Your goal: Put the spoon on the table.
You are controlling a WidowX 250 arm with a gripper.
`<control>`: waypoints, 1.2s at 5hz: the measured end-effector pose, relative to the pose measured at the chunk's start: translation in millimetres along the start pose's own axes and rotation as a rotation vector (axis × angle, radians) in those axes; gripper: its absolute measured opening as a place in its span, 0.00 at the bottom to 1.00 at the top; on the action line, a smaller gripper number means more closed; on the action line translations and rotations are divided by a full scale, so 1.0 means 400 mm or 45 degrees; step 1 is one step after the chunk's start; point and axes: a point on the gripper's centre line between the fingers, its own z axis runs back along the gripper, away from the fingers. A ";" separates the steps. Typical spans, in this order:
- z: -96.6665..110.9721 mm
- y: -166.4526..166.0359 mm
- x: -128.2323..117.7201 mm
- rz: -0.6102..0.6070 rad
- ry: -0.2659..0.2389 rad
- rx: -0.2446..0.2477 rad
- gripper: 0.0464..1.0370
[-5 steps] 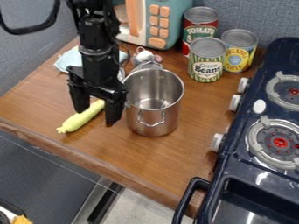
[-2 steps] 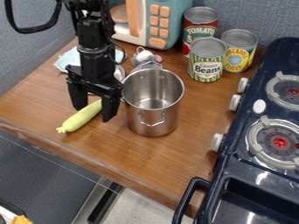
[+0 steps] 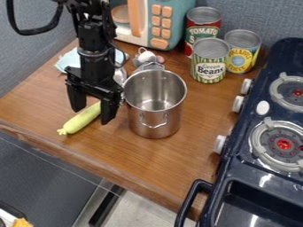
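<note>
Hanging at the tall silver metal pot [image 3: 155,119]'s nine o'clock, the black two-finger gripper [image 3: 91,116] had its fingers spread near the long yellow toy vegetable [image 3: 80,120].

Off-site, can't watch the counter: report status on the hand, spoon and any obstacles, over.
Hand open, yellow vegetable showing between its fingers. Silvery piece behind, probably the spoon, part-hidden. Steel pot close alongside, may crowd it.

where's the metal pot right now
In the camera view, the metal pot stands upright on the wooden counter, just right of the yellow corn-like toy in the picture and left of the stove.
</note>
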 end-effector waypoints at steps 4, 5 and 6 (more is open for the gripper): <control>-0.061 0.026 0.045 0.032 0.091 -0.012 0.64; -0.060 0.022 0.040 0.006 0.087 -0.020 0.37; -0.059 0.012 0.035 -0.017 0.073 -0.034 0.33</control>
